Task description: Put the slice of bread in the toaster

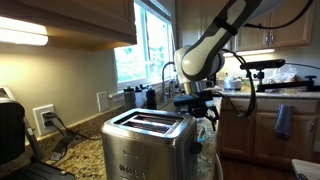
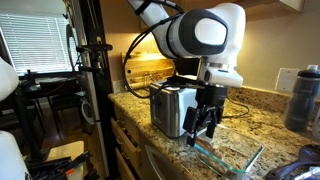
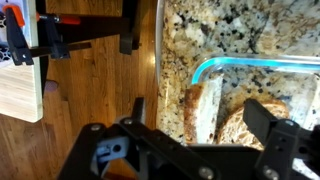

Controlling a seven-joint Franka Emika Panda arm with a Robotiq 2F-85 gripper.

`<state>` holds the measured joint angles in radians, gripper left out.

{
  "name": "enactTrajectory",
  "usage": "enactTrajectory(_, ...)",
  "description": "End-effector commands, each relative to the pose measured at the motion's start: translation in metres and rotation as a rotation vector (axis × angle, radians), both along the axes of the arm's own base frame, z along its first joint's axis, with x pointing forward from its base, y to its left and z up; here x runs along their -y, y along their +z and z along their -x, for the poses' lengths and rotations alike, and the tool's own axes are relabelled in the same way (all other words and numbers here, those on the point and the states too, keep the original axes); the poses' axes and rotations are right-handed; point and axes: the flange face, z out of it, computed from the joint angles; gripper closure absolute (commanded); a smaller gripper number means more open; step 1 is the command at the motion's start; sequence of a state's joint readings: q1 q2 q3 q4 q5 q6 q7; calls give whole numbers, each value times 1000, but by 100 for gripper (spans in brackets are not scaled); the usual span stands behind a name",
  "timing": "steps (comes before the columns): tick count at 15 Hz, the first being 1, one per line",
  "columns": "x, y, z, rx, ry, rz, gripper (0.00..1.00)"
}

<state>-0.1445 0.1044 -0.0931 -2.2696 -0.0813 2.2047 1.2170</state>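
Note:
The brushed-steel toaster stands on the granite counter with its two top slots empty; it also shows in an exterior view. My gripper hangs just beside it, low over a glass dish. In the wrist view the gripper is open, with its fingers on either side of a slice of bread that stands on edge at the dish rim. A second tan slice lies in the dish beside it. The fingers are not touching the bread.
The dish sits at the counter's front edge, with wooden floor beyond it. A dark bottle stands at the far end of the counter. A black appliance is near the toaster. A black stand is by the counter.

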Motion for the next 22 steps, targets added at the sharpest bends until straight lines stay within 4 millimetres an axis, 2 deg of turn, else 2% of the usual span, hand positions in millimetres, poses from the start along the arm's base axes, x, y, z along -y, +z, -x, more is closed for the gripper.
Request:
enactTrajectory(1,2,0,5,5,-35,3,0)
enactTrajectory(8,7,-4,6,3,-60,10,0)
enactTrajectory(9,8,-4,6,3,-62,11,2)
enactTrajectory(10,9,-5,6,3,-63,11,11)
enactTrajectory(11,10,-5,6,3,-64,11,27)
enactTrajectory(12,11,-5,6,4,-64,12,28)
enactTrajectory(19,16,-6,5,4,-72,12,76)
enactTrajectory(22,16,-6,4,6,-73,13,93)
